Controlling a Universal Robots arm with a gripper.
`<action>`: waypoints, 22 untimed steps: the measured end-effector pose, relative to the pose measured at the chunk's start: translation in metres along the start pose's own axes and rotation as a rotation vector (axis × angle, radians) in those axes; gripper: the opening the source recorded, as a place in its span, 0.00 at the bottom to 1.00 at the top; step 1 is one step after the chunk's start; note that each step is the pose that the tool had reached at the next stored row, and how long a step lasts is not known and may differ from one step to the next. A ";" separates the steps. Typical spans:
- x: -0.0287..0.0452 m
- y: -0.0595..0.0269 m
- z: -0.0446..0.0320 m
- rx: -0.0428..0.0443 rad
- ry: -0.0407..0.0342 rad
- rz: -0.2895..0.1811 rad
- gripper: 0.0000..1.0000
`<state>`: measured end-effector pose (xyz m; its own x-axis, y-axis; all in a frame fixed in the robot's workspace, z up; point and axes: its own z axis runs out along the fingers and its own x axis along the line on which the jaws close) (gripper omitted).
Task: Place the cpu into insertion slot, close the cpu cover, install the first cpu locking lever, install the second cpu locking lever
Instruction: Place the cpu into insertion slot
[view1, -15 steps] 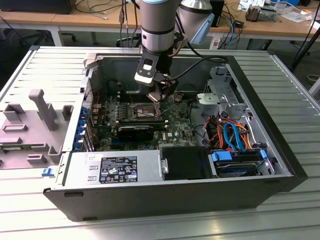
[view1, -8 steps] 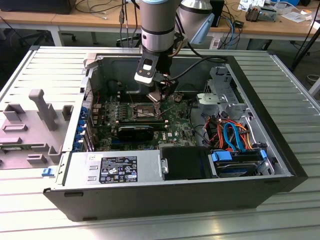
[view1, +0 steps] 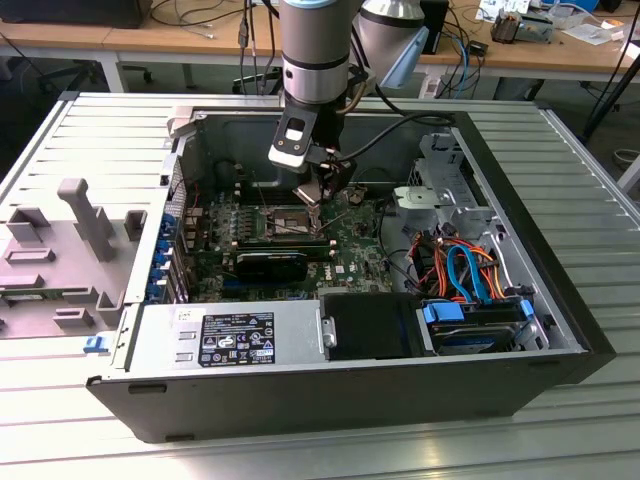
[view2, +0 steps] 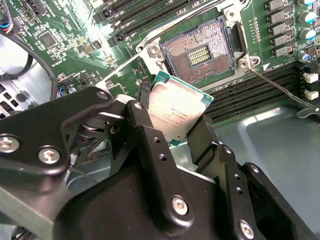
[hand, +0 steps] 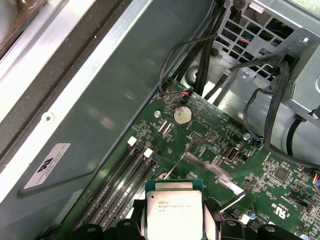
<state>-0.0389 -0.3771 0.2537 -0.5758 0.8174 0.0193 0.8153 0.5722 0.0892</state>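
Observation:
My gripper (view1: 318, 200) hangs inside the open computer case, shut on the cpu (view2: 175, 109). The chip is a flat square with a dull silver top, held tilted by its edges between the two black fingers (view2: 150, 135). It is in the air just beside and above the insertion slot (view2: 202, 52), whose dark pin field lies bare within its silvery rim. In the first wrist view the cpu (hand: 174, 207) sits in front of the cpu cover (hand: 212, 171), which stands swung open. Two thin locking levers (view2: 280, 90) are swung out from the socket.
The green board (view1: 350, 250) carries memory slots (view2: 250, 90) and a long black block (view1: 275, 262) near the socket. A power supply (view1: 225, 335) and drives with blue and orange cables (view1: 465, 270) fill the case front. Case walls (hand: 115, 100) rise close by.

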 end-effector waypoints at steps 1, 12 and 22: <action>0.0000 0.0000 0.0000 0.0000 -0.0001 0.001 0.54; 0.0000 0.0000 0.0003 -0.0001 -0.0006 0.007 0.54; 0.0000 -0.0001 0.0007 -0.0002 -0.0011 0.012 0.54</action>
<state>-0.0389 -0.3770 0.2531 -0.5655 0.8245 0.0193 0.8224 0.5619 0.0892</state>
